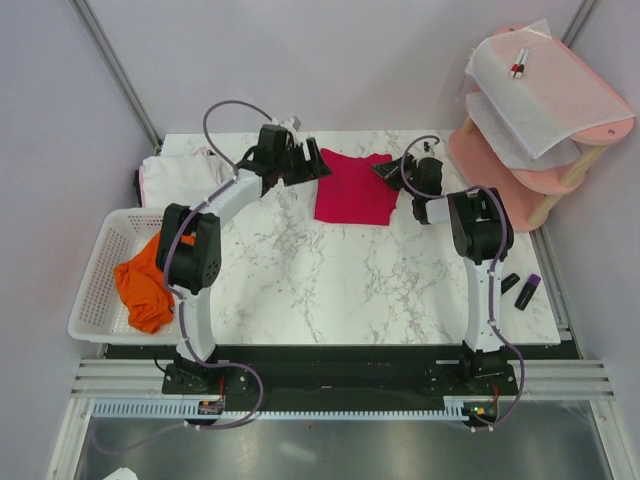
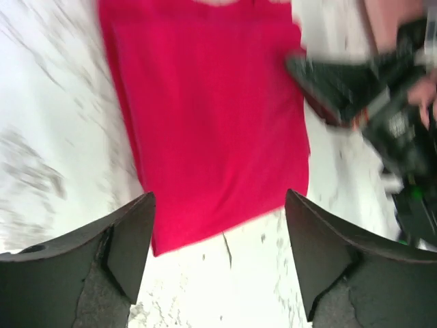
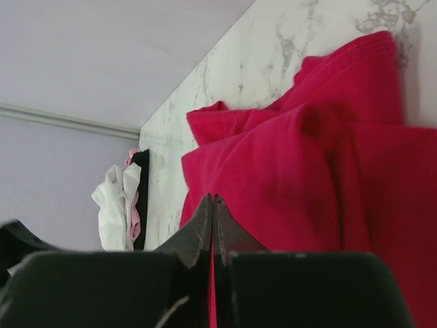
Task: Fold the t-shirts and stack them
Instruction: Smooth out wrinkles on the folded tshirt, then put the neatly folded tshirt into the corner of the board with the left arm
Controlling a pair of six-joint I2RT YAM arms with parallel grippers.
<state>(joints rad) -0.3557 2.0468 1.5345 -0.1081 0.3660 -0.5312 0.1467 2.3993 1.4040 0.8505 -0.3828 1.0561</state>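
At the table's far middle, the right gripper [image 3: 213, 220] is pinched shut on the crimson t-shirt [image 1: 355, 190] at its right edge, red showing between its fingers. The left gripper [image 2: 218, 198] hangs spread wide over the opposite side. A clean fold probably needs both edges carried level. On the marble table [image 1: 330, 280], the white t-shirt [image 1: 170, 175] lies far left and the orange t-shirt [image 1: 145, 285] lies in the mesh basket [image 1: 95, 270]; pale walls [image 1: 300, 60] close around.

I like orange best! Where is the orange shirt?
In the top view, the orange t-shirt lies in the white basket, just left of the left arm.
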